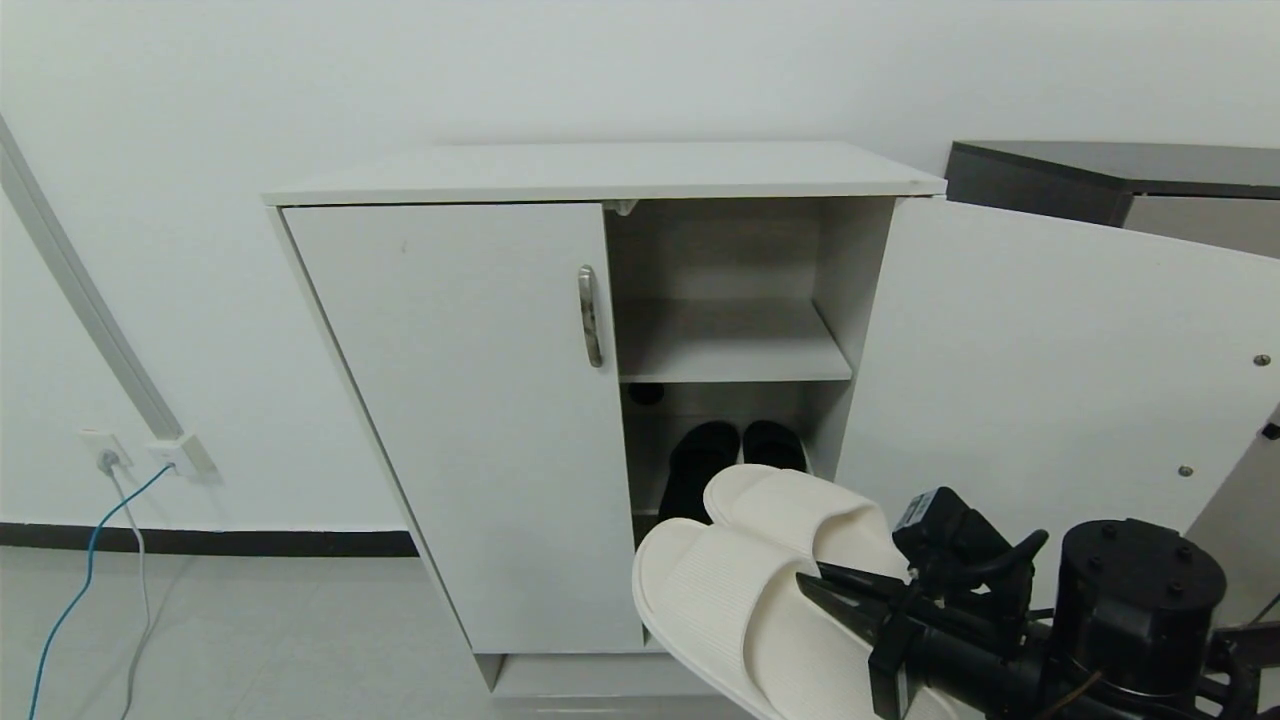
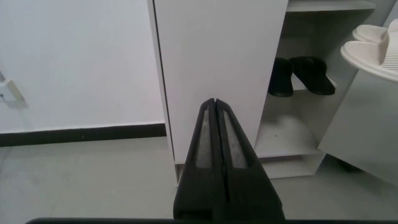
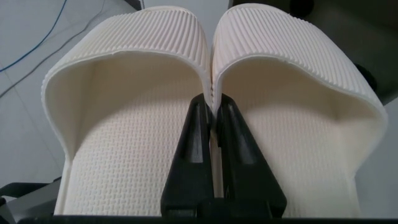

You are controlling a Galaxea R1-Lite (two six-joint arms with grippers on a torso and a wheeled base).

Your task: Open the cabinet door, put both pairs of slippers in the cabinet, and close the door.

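The right gripper (image 3: 214,104) is clamped on the white slippers (image 3: 124,143). Its fingers are pressed together over the two inner walls where the pair meets, so both slippers hang from one pinch. The slippers' long axis runs straight out from the gripper, toes leading and soles down. They lie side by side and touch along the inner edge.

Just beyond those toes is the open right half of the cabinet (image 1: 600,172), whose right door (image 1: 1050,350) is swung wide to the gripper's right. The black slippers (image 1: 720,450) already stand on a shelf inside, farther in and to the right of where the white pair's toes point (whether there is room beside them is hard to tell). The upper shelf (image 1: 730,345) lies ahead of the gripper and above it.

The move ahead looks like a turn to the right to aim the slippers into the opening, then a push forward, and this arm is the nearer one.

The left gripper (image 2: 214,102) has its fingers together on nothing. It faces the closed left door (image 2: 217,56), well apart from the opening.
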